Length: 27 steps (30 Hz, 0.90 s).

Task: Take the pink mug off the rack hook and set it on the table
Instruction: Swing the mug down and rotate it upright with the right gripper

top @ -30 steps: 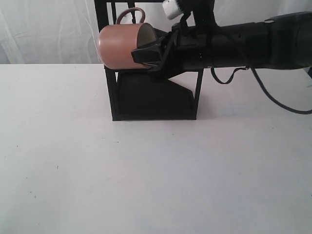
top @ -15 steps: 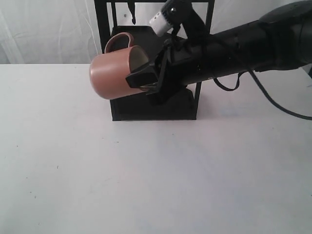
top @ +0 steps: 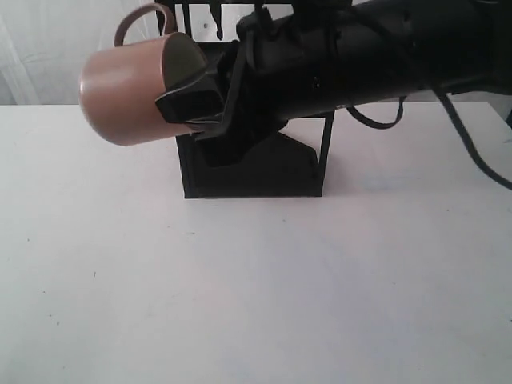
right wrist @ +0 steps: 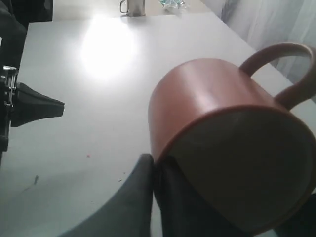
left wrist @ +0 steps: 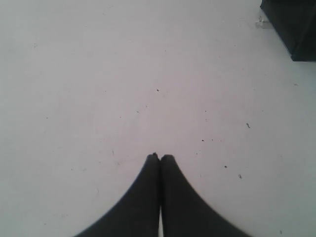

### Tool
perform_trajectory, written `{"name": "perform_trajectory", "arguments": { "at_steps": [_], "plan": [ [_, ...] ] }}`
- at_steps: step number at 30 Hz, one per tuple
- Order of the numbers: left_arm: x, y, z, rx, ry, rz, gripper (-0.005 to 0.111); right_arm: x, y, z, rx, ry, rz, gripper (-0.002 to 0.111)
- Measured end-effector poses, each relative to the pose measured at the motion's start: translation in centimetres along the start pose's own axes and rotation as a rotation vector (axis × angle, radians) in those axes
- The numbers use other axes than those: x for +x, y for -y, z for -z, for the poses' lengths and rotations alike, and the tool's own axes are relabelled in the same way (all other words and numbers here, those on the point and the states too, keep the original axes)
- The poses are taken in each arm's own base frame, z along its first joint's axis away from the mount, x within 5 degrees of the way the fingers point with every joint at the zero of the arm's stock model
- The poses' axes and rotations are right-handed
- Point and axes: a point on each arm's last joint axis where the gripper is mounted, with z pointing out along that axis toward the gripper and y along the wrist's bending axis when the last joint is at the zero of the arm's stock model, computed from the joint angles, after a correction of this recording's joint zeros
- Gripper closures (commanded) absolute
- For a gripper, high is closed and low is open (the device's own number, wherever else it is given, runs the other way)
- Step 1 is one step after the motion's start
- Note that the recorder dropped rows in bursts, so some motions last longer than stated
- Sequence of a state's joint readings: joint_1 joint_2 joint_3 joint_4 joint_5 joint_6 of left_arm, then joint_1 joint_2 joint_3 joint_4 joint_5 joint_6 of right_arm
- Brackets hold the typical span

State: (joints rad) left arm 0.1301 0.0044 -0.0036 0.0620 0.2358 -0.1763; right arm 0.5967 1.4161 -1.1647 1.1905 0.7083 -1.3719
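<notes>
- The pink mug (top: 128, 96) is in the air, lying on its side with its handle up. In the outside view it sits at about 10 o'clock from the black rack (top: 264, 170) and is clear of the frame.
- The right gripper (right wrist: 154, 167) is clamped on the mug's rim, one finger outside the wall and one inside. The fingers are parted only by the thickness of the wall.
- The right arm (top: 384, 56) reaches in from 3 o'clock and covers most of the rack's upper part. The lower wedge shelf, the posts, the hook and parts of the top bar and upper shelf show.
- The white table (top: 256, 288) below the mug, towards 6 o'clock, is bare apart from small dark specks.
- The left gripper (left wrist: 159, 157) has its fingers pressed together and holds nothing. It hangs over the table, with a dark corner of the rack near it.
- Like the outside view, the right wrist view shows the mug's inside.
- That view also shows a small metal cup (right wrist: 132, 6) at the far table edge and a dark pointed machine part (right wrist: 37, 106) well apart from the mug.
- The left gripper does not appear in the outside view.
</notes>
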Motion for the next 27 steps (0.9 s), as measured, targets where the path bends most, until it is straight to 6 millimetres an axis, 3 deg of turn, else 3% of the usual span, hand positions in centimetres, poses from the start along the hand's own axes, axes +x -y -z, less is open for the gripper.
{"name": "perform_trajectory", "arguments": {
  "at_steps": [6, 12, 23, 27],
  "plan": [
    [0.0, 0.0, 0.0, 0.000, 0.000, 0.000, 0.107, 2.2, -0.3, 0.3, -0.029, -0.252, 0.016, 0.108],
    [0.0, 0.0, 0.0, 0.000, 0.000, 0.000, 0.107, 4.5, 0.8, 1.1, 0.085, -0.516, 0.007, 0.108],
    [0.0, 0.0, 0.0, 0.000, 0.000, 0.000, 0.107, 5.9, 0.0, 3.4, 0.103, -0.766, -0.109, 0.108],
    [0.0, 0.0, 0.0, 0.000, 0.000, 0.000, 0.107, 5.1, 0.5, 4.1, 0.190, -0.807, -0.142, 0.108]
  ]
}}
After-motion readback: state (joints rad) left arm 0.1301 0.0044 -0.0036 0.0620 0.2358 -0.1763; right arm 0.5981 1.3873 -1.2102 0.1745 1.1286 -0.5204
